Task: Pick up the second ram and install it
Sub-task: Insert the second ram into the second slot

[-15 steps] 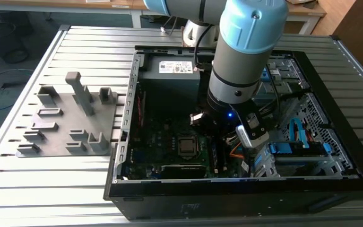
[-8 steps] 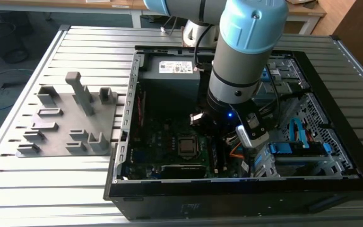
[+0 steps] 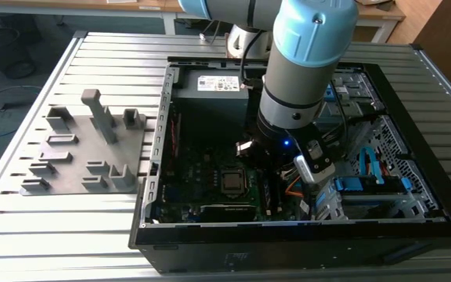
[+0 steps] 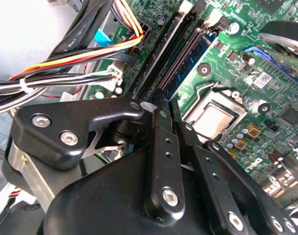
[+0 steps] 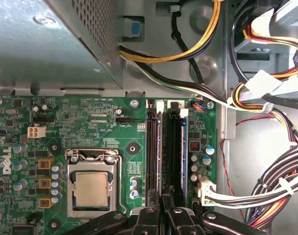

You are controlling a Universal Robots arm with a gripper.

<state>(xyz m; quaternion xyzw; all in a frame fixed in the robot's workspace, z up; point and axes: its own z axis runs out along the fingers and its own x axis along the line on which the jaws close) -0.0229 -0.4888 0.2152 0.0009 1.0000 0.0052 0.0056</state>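
The second ram (image 5: 181,147) stands in the motherboard's (image 5: 90,127) slots beside the CPU socket (image 5: 91,188), its lower end hidden by the gripper (image 5: 161,215); fingers close together above it, grip uncertain; arm (image 3: 300,76) reaches straight down into the case (image 3: 413,223).

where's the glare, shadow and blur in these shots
In the exterior view the inside of the computer case is dark, shadowed under the arm, while the slatted table is bright with glare at the left and duller at the right. In the second wrist view the gripper up close looks soft, and a pale washed-out patch sits beside the cables. In the first wrist view the metal cover reflects soft light; the green board is sharp.
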